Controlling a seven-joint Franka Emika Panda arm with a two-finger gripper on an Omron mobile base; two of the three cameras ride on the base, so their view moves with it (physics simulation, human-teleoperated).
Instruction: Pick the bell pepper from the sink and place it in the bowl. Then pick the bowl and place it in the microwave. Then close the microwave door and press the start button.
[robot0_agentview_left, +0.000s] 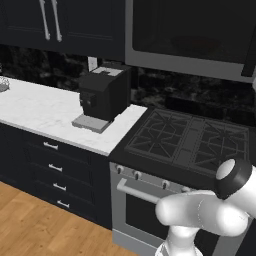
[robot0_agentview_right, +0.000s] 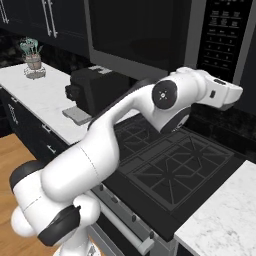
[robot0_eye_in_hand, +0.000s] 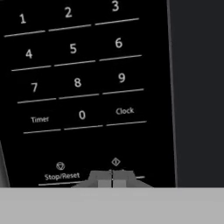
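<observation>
Pincer (robot0_eye_in_hand: 112, 178) pressed together, nothing in it, nosing right up to the microwave (robot0_agentview_right: 150, 35) keypad (robot0_eye_in_hand: 74, 78), just under the start symbol (robot0_eye_in_hand: 115, 162). Door (robot0_agentview_right: 135, 30) looks shut. Risk: Stop/Reset (robot0_eye_in_hand: 62, 176) sits just beside, so a slight drift could hit that instead.

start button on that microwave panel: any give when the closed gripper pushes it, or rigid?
Likely rigid: the start button looks printed flush on the flat keypad panel, so little travel. The glossy face could let the gripper skid if it lands off-square. The microwave looks built in, unlikely to shift.
</observation>
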